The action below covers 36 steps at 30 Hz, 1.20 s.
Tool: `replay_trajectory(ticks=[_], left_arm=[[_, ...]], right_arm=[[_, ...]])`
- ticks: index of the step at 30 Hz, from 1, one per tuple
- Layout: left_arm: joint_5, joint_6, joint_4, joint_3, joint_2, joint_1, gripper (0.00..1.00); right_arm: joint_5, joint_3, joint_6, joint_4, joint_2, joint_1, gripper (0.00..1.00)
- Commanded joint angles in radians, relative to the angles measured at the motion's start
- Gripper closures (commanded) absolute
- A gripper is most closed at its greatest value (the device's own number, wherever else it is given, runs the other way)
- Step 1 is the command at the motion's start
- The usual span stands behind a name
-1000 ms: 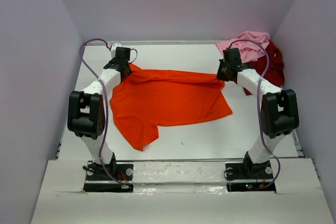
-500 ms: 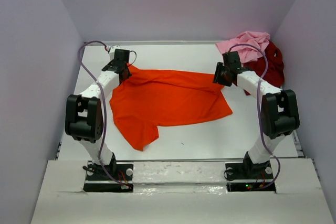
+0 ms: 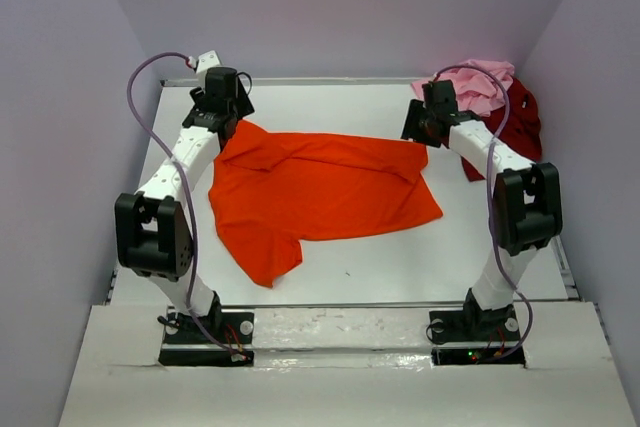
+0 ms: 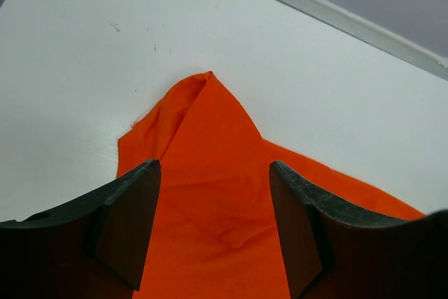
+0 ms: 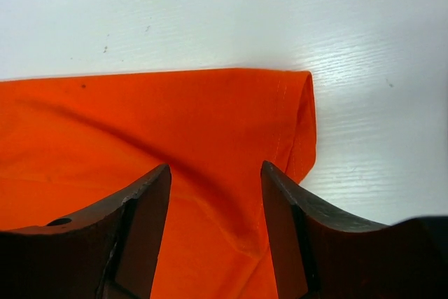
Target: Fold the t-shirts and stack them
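- Jaws of left gripper (image 4: 213, 173) parted, nothing pinched between them; dark fingers (image 4: 129, 222) low in the wrist frame, standing either side of a strip of orange cloth without closing on it.
- Jaws of right gripper (image 5: 215, 173) likewise parted and empty; fingers (image 5: 143, 229) at the bottom of the wrist frame, orange cloth showing through the gap.
- Overhead view: left gripper (image 3: 225, 112) at upper left, poised at the shirt's upper-left corner; right gripper (image 3: 418, 129) at upper right, at the shirt's upper-right corner.
- Orange t-shirt (image 3: 320, 187) spread over the centre of the white table (image 3: 330, 102), mostly flat, with diagonal creases near its upper edge and one lobe reaching toward the lower left of the frame.
- Same shirt in the left wrist view (image 4: 203, 138): a pointed corner at frame centre, bare table (image 4: 84, 47) around it.
- Same shirt in the right wrist view (image 5: 140, 124): a doubled, stitched edge at right of centre, bare table (image 5: 210, 12) above and to the right.
- Pink t-shirt (image 3: 478, 82) crumpled in the upper-right corner of the overhead frame.
- Dark red t-shirt (image 3: 518, 125) bunched just below and right of the pink one, touching it, partly behind the right arm; both apart from the orange shirt.
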Motion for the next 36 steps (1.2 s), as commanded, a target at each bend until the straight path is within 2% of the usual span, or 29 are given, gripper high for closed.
replay_trajectory(ticks=[1, 15, 24, 31, 36], left_arm=[[0.021, 0.014, 0.025, 0.026, 0.079, 0.005, 0.27], [0.072, 0.006, 0.116, 0.102, 0.332, 0.007, 0.28], [0.071, -0.008, 0.036, 0.215, 0.498, 0.007, 0.28], [0.075, 0.002, -0.114, 0.367, 0.591, 0.019, 0.28], [0.084, 0.014, -0.130, 0.409, 0.618, 0.033, 0.28]], right_arm=[[0.015, 0.053, 0.002, 0.004, 0.070, 0.003, 0.41], [0.011, 0.123, 0.019, 0.005, 0.194, 0.003, 0.43], [0.002, 0.179, 0.022, -0.015, 0.254, 0.003, 0.43], [-0.001, 0.275, 0.037, -0.071, 0.339, 0.003, 0.43], [-0.018, 0.341, 0.048, -0.094, 0.379, 0.003, 0.44]])
